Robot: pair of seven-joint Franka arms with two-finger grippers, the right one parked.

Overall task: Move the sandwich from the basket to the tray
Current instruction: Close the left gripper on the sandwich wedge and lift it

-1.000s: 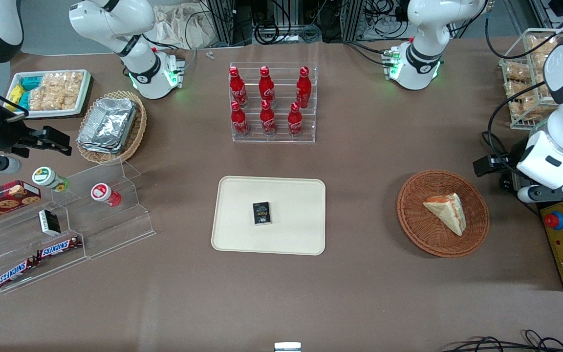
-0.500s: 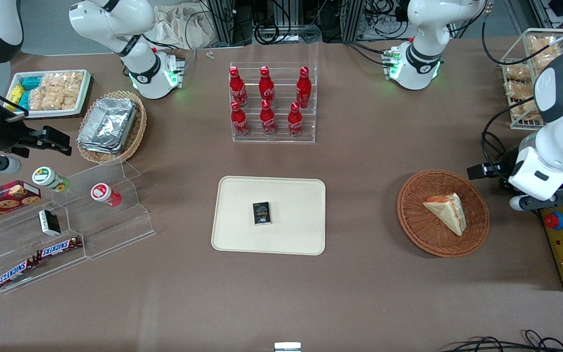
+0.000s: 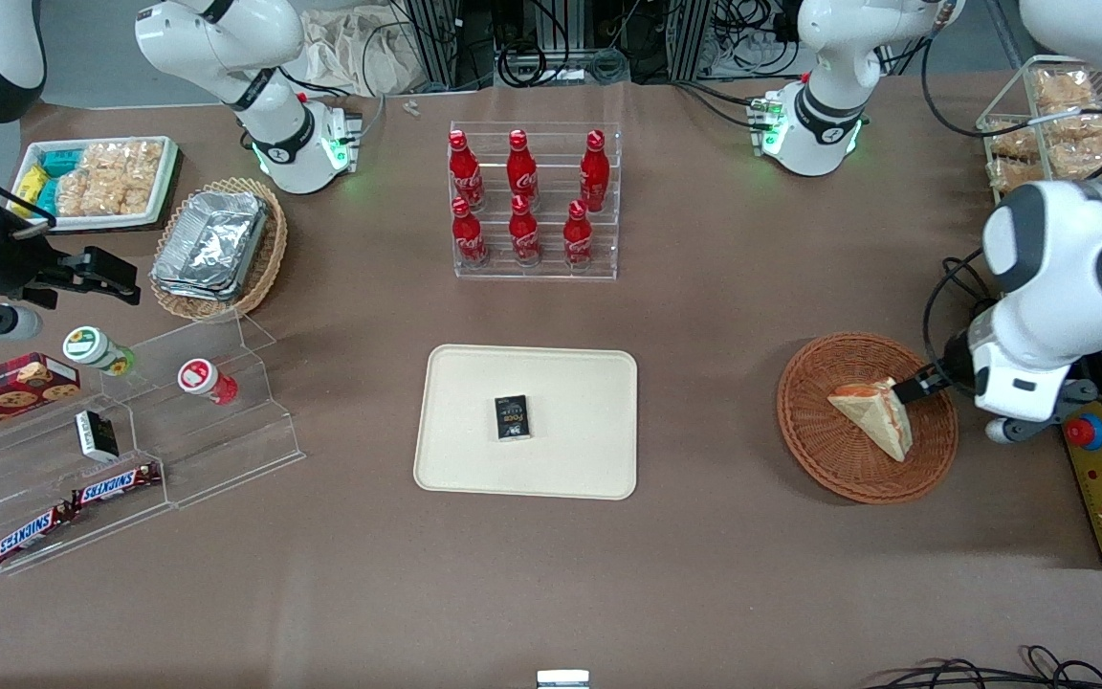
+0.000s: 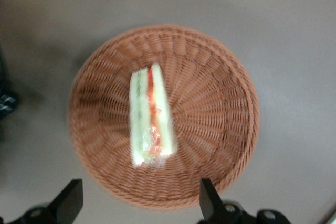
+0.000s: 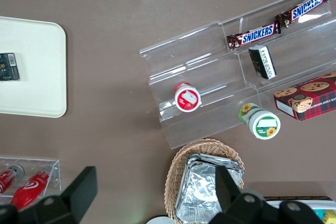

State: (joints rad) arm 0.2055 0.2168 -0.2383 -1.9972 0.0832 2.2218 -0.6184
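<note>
The sandwich [image 3: 874, 416] [image 4: 151, 116], a pale wedge with red and green filling along its edge, lies in the round reddish-brown wicker basket [image 3: 819, 459] [image 4: 220, 103]. My left gripper [image 3: 924, 383] [image 4: 139, 203] hangs above the basket's rim toward the working arm's end of the table. It is open, its dark fingers [image 4: 71, 203] spread wide, with nothing between them. It is clear of the sandwich. The cream tray [image 3: 570, 383] [image 5: 31, 66] lies at the table's middle with a small black box [image 3: 512, 417] on it.
An acrylic rack of red bottles [image 3: 534, 201] stands farther from the front camera than the tray. A control box with a red button [image 3: 1101, 469] sits beside the basket, a wire snack basket [image 3: 1048, 144] farther back. A stepped acrylic shelf [image 3: 130, 431] stands toward the parked arm's end.
My left arm has swung in toward the basket, bringing the gripper from beside it to above its rim close to the sandwich. Sandwich, basket and tray have not moved.
</note>
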